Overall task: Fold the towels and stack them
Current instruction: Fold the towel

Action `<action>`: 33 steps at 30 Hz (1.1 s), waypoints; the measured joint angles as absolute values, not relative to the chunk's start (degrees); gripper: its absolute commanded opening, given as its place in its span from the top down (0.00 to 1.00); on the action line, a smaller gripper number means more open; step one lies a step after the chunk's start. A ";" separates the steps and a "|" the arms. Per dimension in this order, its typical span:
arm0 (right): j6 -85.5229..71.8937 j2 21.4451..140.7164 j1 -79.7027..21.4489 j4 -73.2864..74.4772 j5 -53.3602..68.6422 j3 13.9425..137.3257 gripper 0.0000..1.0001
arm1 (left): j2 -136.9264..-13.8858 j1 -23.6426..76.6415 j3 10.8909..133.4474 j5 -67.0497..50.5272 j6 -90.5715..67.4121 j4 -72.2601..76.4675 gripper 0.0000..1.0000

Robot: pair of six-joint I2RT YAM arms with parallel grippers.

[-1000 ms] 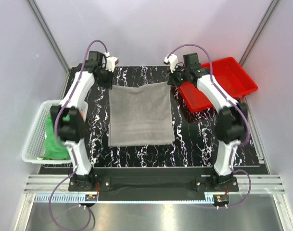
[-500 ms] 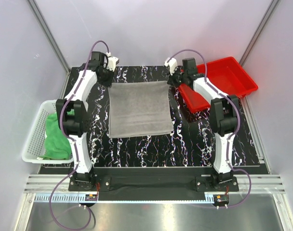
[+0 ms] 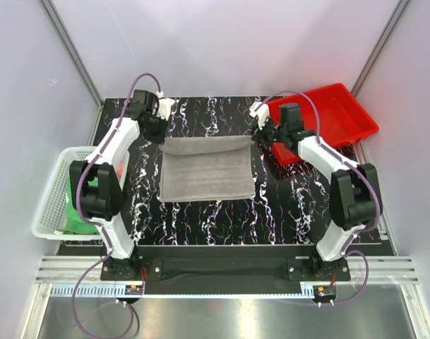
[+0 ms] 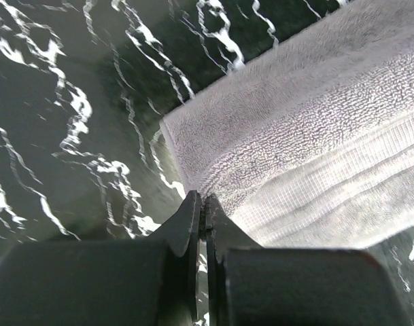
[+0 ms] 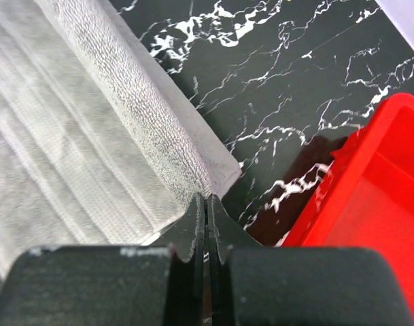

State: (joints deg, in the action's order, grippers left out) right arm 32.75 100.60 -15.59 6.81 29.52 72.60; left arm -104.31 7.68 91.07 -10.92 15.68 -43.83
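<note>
1. Lying mid-table on the black marbled table (image 3: 285, 212), the grey towel (image 3: 204, 173) has its long axis running left to right, its far edge lifted and curled toward the near side.
2. Left gripper (image 3: 160, 126) is pinched tight on the towel's far-left corner; in the left wrist view the fingertips (image 4: 193, 210) meet over the cloth's edge.
3. Right gripper (image 3: 259, 133) is clamped on the far-right corner, cloth caught between its closed tips in the right wrist view.
4. Count: one grey towel on the table; one green towel (image 3: 77, 220) bunched in the white basket (image 3: 49, 205) at the left edge, partly hidden by the left arm. Other towels not visible.
5. One red tray (image 3: 342, 113) sits at the far right, just beside the right gripper.
</note>
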 measured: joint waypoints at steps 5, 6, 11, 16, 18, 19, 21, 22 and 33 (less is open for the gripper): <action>31.09 94.17 -16.40 6.37 29.34 65.21 1.00 | -100.31 9.82 85.97 -10.31 14.22 -44.47 1.00; 30.79 93.03 -16.78 6.44 29.08 63.40 1.00 | -98.67 10.37 83.90 -10.20 13.74 -44.51 1.00; 28.08 90.54 -19.68 8.05 26.59 57.89 1.00 | -90.11 12.82 75.24 -9.50 11.18 -44.42 1.00; 24.05 88.53 -22.59 8.64 24.49 53.56 1.00 | -86.35 13.45 68.97 -9.08 8.27 -42.09 0.95; 22.79 87.59 -23.77 9.93 23.31 51.99 0.98 | -86.41 13.82 66.17 -8.51 6.92 -41.63 0.90; 22.46 87.48 -24.18 10.74 22.76 51.79 0.94 | -86.54 14.15 65.08 -8.16 6.17 -41.95 0.88; 21.37 87.39 -24.73 13.02 21.32 51.90 0.80 | -86.83 14.87 64.16 -7.68 4.91 -42.92 0.71; 21.08 87.37 -24.84 14.98 20.78 52.27 0.77 | -87.00 15.22 64.12 -7.51 4.16 -43.51 0.66; 13.41 86.26 -24.91 28.91 17.34 59.51 0.59 | -87.09 16.29 65.65 2.00 -6.42 -48.29 0.45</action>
State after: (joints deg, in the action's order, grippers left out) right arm 13.41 86.26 -24.91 28.91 17.34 59.51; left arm -87.09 16.29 65.65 2.00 -6.42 -48.29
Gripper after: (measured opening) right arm 0.405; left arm 0.541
